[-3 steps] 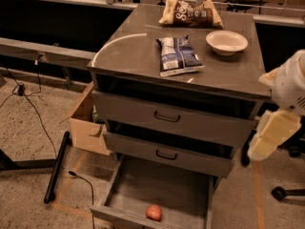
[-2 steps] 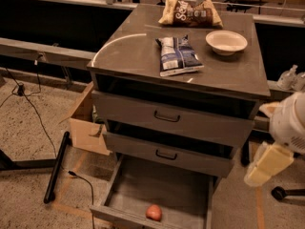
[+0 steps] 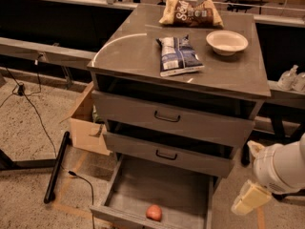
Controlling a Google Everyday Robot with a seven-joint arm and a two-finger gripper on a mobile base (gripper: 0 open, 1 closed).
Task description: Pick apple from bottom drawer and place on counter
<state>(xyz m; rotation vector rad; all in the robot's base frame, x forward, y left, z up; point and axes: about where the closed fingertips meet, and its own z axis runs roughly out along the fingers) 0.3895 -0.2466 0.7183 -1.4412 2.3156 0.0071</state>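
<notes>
The apple point(image 3: 153, 213), small and reddish-orange, lies near the front edge of the open bottom drawer point(image 3: 164, 187), a shallow grey tray pulled out at the foot of the cabinet. The counter point(image 3: 136, 51) is the flat grey-brown cabinet top above. My gripper point(image 3: 249, 198), cream-coloured on a white arm, hangs low at the right, beside the cabinet's right front corner. It is outside the drawer, to the right of the apple and a little above it, and holds nothing that I can see.
On the counter lie a blue snack bag point(image 3: 178, 56), a brown snack bag point(image 3: 190, 12) and a cream bowl point(image 3: 227, 42). Two drawers with dark handles point(image 3: 167, 117) stand closed above the bottom drawer. A cardboard box point(image 3: 88, 125) and a floor cable point(image 3: 81, 180) are left.
My arm and gripper have dropped lower along the cabinet's right side, from the level of the upper drawers to the level of the bottom drawer. The apple has not moved.
</notes>
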